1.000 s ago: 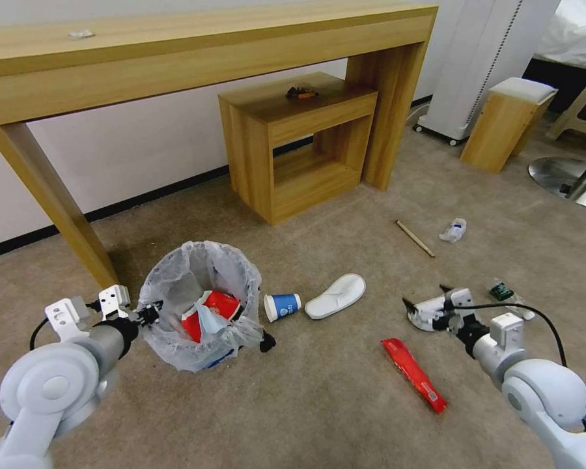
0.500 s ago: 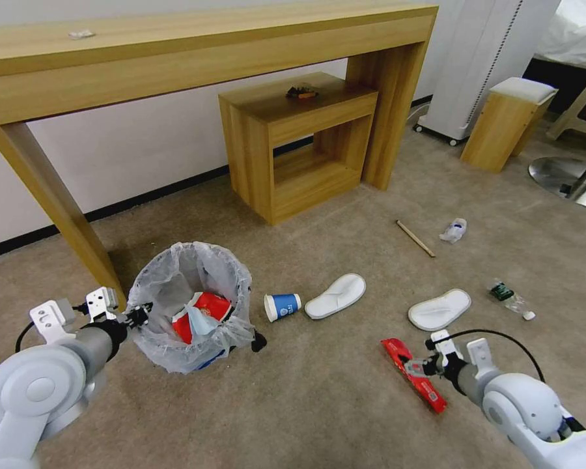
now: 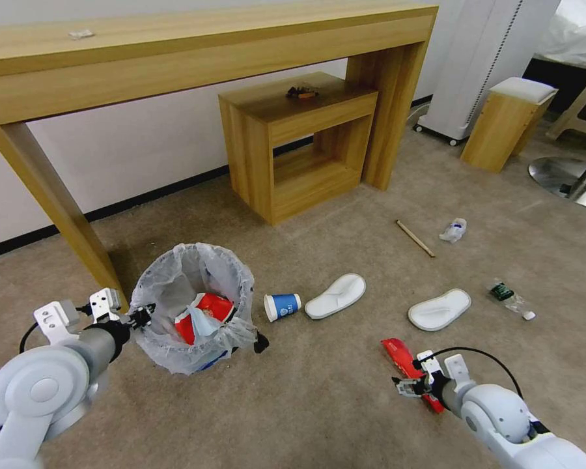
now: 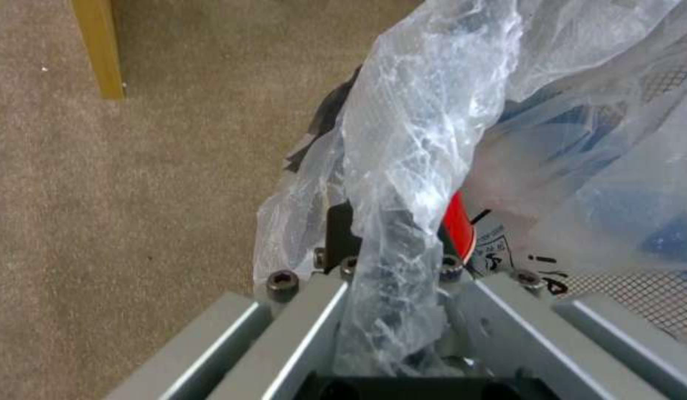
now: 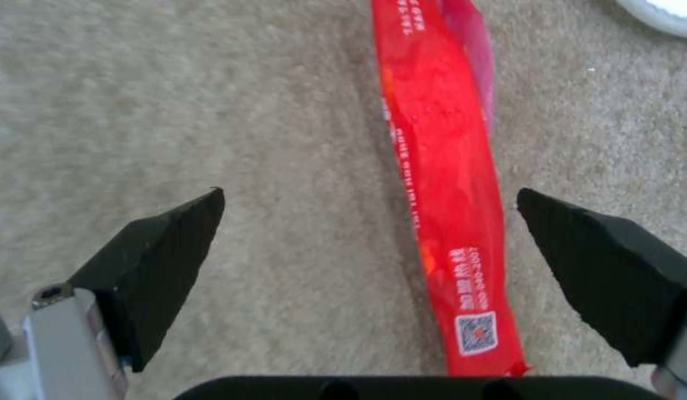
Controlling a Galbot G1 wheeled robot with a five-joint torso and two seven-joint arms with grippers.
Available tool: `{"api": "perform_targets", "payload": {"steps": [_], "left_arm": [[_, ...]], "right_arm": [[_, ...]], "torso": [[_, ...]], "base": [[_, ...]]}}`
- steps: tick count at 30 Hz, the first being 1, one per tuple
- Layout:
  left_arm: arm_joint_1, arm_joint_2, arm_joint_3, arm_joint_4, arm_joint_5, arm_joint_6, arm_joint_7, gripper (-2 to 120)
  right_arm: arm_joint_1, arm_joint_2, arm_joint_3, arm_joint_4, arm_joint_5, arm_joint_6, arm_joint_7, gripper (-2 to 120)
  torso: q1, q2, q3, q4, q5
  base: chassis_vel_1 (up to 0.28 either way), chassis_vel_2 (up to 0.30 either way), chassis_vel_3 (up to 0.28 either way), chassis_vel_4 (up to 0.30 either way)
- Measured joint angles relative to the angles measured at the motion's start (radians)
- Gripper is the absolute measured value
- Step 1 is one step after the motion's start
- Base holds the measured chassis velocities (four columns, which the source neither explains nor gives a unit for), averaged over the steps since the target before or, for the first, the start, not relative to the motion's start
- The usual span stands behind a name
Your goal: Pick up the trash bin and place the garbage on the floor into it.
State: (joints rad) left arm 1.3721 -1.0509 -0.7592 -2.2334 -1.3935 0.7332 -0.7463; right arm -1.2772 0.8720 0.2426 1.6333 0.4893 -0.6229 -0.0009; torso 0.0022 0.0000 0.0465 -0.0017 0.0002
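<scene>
1. The floor is beige-tan short-pile carpet; a long wood-grain surface stands against the white wall, with a small open wooden shelf unit beneath its right end.
2. The trash bin is small and round, lined with a crinkly translucent white bag folded over its rim, and sits on the carpet by the long surface's leg; a red cup and pale paper lie inside.
3. The left claw is pinching the bagged rim of the bin.
4. A glossy red wrapper, long and flat, lies on the carpet between the spread fingers of the right claw.
5. A blue paper cup, two white slippers, a wooden stick, crumpled paper and a small plastic bottle are scattered to the bin's right.
</scene>
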Motion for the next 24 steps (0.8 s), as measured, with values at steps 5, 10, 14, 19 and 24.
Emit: {"api": "perform_targets", "payload": {"steps": [5, 10, 14, 19, 24], "left_arm": [[-0.002, -0.002, 0.002, 0.003, 0.001, 0.0, 0.0, 0], [-0.011, -0.004, 0.008, 0.006, 0.003, 0.0, 0.0, 0], [-0.021, -0.005, 0.017, 0.009, 0.004, 0.0, 0.0, 0], [-0.029, -0.005, 0.025, 0.014, 0.005, 0.0, -0.001, 0], [-0.036, -0.005, 0.031, 0.017, 0.007, 0.0, -0.003, 0]], "right_arm": [[0.03, 0.007, -0.013, -0.05, -0.011, 0.003, 0.0, 100], [0.05, 0.015, -0.024, -0.1, -0.029, 0.007, -0.004, 100], [0.062, 0.026, -0.031, -0.137, -0.051, 0.017, -0.008, 100], [0.075, 0.037, -0.036, -0.169, -0.068, 0.026, -0.009, 100], [0.083, 0.049, -0.046, -0.188, -0.089, 0.029, -0.009, 95]], "torso": [[0.0, 0.0, 0.0, 0.0, -0.0001], [0.0, 0.0, 0.0, 0.0, -0.0002], [0.0, 0.0, 0.0, -0.0001, -0.0001], [0.0, 0.0, 0.0, -0.0001, -0.0001], [0.0, 0.0, 0.0, -0.0001, -0.0002]], "base": [[0.0, 0.0, 0.0, 0.0], [0.0, 0.0, 0.0, 0.0], [0.0, 0.0, 0.0, 0.0], [0.0, 0.0, 0.0, 0.0], [0.0, 0.0, 0.0, 0.0]]}}
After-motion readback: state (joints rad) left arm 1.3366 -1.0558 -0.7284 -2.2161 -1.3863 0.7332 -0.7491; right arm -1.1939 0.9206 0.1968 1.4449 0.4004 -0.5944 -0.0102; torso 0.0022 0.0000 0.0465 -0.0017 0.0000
